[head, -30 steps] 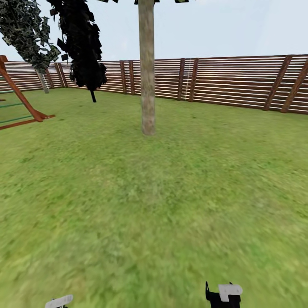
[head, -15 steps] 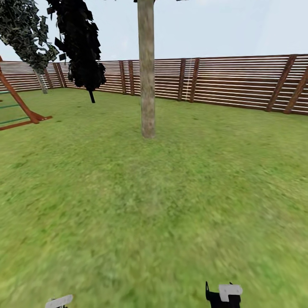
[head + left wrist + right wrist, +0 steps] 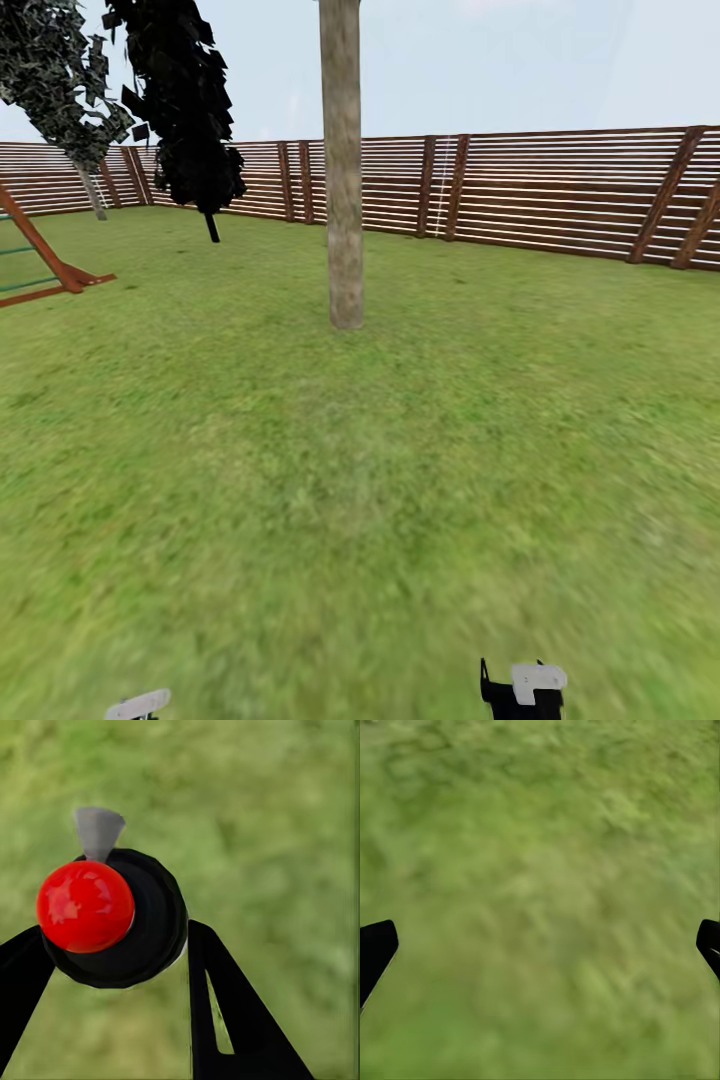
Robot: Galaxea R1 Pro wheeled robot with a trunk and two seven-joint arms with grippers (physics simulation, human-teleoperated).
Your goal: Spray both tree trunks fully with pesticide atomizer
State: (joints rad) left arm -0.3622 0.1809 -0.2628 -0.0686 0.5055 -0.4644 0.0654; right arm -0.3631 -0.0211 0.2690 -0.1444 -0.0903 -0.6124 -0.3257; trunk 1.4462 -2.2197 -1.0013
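Wide lawn (image 3: 400,480) of blurry, mottled green grass, closed in by a fence (image 3: 560,190) of brown horizontal slats with slanted braces. Straight ahead and well apart from the robot, a trunk (image 3: 345,200): thick, smooth, upright column, mottled grey-tan and beige, bare of branches, long axis vertical, base planted in the grass slightly left of centre. Far left, a near-black conifer (image 3: 185,100) and a leaning tree (image 3: 60,80) by the fence; at the left edge, a reddish-brown wooden frame (image 3: 45,260).

Low in the head view, left gripper (image 3: 138,705) as a pale sliver at the bottom left, right gripper (image 3: 523,690) as a black body with a pale plate at the bottom right.

Seen from the left wrist: left gripper clamped on the atomizer (image 3: 112,919), a round black bottle viewed end-on, glossy red ball on top, short grey nozzle pointing away from the camera, black fingers (image 3: 225,1012) pressed against both sides, grass blurred beyond. Seen from the right wrist: two black fingertips (image 3: 375,949) spread wide at the edges, nothing between them but grass, so spread apart and empty.

Judged: atomizer already in hand on the left, trunk dead ahead but too distant for spraying; left arm the one to raise toward the trunk once closer. No pale specks made out on the bark.
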